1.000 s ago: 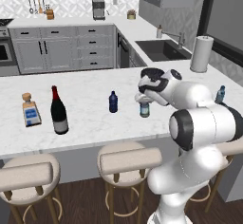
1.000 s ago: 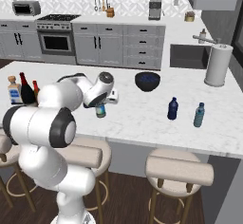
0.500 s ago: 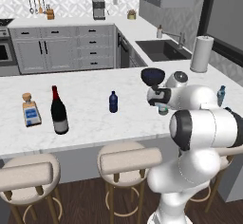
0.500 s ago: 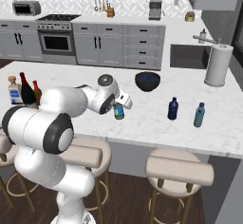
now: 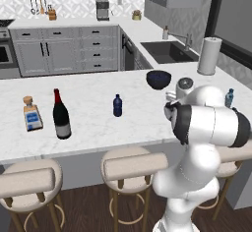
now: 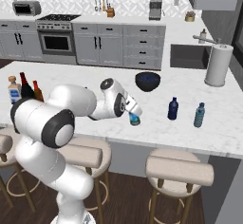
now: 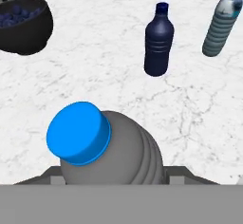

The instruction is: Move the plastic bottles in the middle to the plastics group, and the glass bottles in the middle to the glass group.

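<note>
Two plastic bottles stand near the right end of the white marble table [image 6: 95, 83]: a dark blue bottle [image 6: 173, 108] and, just to its right, a ribbed translucent teal bottle [image 6: 200, 115]. The hand view shows the same pair upright on the marble, the dark blue one [image 7: 158, 40] nearer and the teal one [image 7: 220, 22] beyond it to the right, apart from each other.

The claw [image 6: 134, 115] is closed on a greyish bottle with a blue cap [image 7: 79, 132], whose cap and ribbed shoulder sit large at the bottom of the hand view. From the right base view this held bottle [image 6: 135, 119] is at the front edge of the table, left of the plastic pair and well apart from it; whether its base touches the marble cannot be told.

A second dark blue bottle [image 5: 117, 105] stands alone in the middle of the table. Toward the left end stands a tall wine bottle [image 5: 61, 115] with a red neck and a white label, and just left of it a squat clear bottle [image 5: 31, 113] with a blue label and a cork stopper. A dark bowl [image 6: 147, 80] sits farther back on the table, and a paper towel roll [image 6: 218, 65] stands by the sink [image 5: 170, 51].
</note>
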